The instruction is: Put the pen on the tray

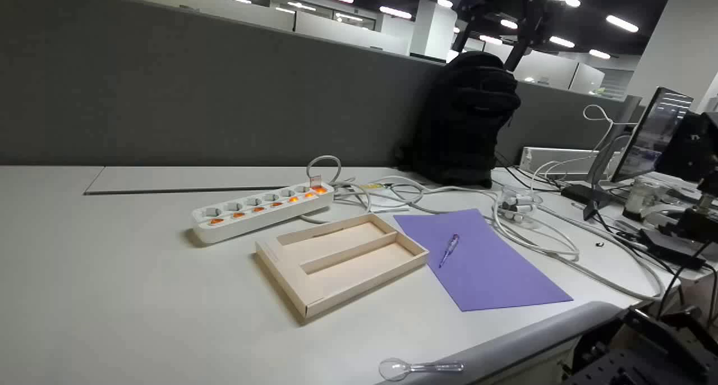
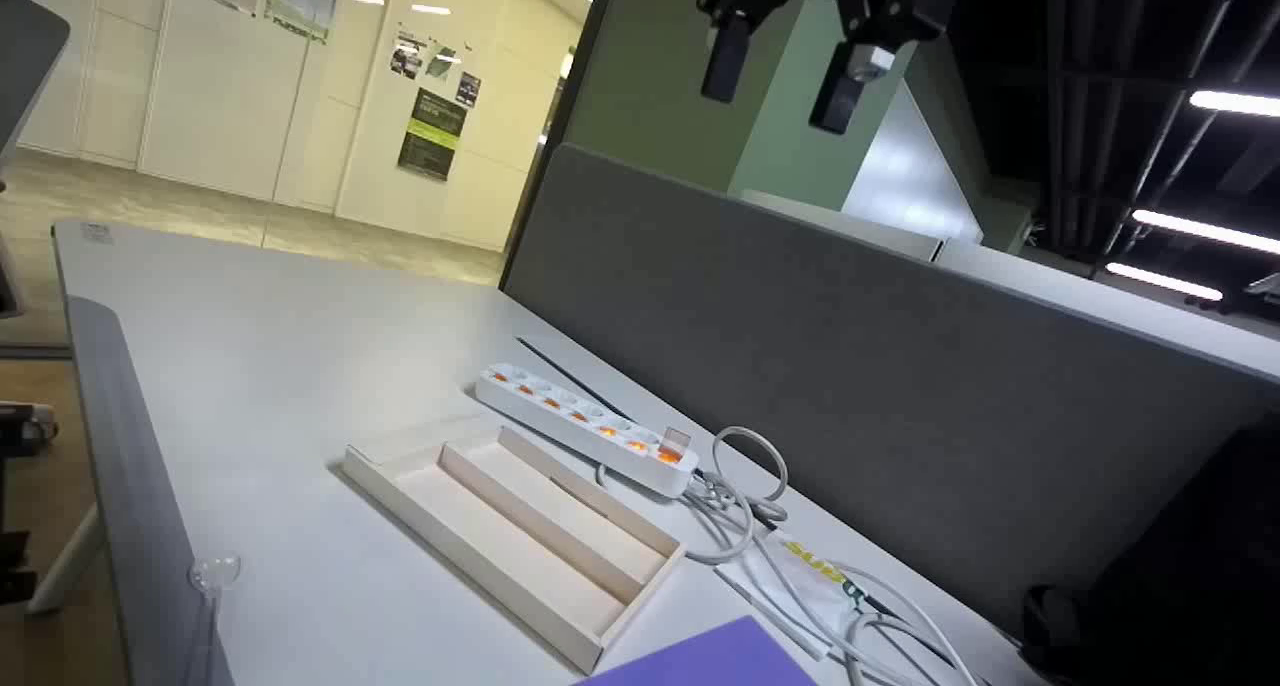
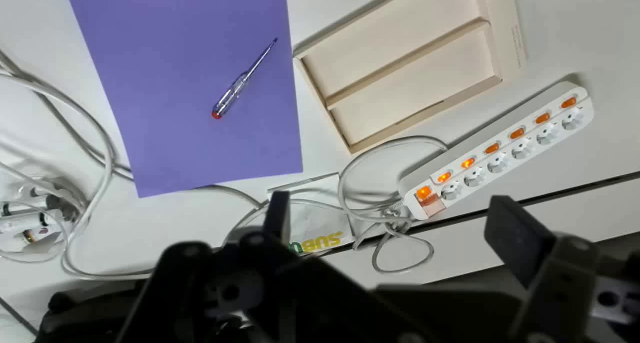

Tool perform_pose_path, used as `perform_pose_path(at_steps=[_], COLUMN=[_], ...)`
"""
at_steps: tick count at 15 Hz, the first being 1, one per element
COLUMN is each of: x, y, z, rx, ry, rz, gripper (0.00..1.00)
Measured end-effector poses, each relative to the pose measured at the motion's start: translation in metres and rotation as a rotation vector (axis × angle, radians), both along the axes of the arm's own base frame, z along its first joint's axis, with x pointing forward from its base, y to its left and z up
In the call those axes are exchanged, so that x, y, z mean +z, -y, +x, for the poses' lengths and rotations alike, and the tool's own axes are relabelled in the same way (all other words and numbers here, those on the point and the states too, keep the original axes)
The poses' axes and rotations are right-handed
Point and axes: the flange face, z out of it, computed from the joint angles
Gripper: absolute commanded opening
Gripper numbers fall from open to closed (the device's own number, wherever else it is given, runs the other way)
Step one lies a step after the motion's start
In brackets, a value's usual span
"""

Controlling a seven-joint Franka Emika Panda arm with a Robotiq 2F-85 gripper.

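The pen is a thin, clear stick with a dark metal tip and a red end. It lies on the purple sheet in an exterior view (image 1: 449, 249) and in the wrist view (image 3: 236, 89). The pale wood tray (image 1: 294, 278) lies flat beside it, its two compartments bare; it also shows in an exterior view (image 2: 540, 516) and the wrist view (image 3: 505, 40). My gripper (image 2: 775, 111) is wide open and empty, high above the desk near the partition. Its fingers also show in the wrist view (image 3: 395, 228) and at the top of an exterior view (image 1: 485, 58).
A purple sheet (image 1: 493, 273) lies beside the tray. A white power strip (image 1: 263, 214) with looping cables (image 3: 350, 193) lies behind it. A black backpack (image 1: 468, 121) stands against the grey partition (image 1: 224, 93). A clear spoon (image 1: 415, 368) lies near the front edge.
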Motion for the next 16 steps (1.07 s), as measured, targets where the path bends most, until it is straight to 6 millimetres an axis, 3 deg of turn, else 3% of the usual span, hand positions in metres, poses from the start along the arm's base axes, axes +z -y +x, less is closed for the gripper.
perform_pose_path(at_steps=[13,16], x=[-0.0003,-0.0062], y=[0.0003,0.0083], z=[0.0004,0.0027], rx=[-0.001,-0.024], ry=[0.001,0.000], rz=[-0.001,-0.003], gripper=[1.00,1.00])
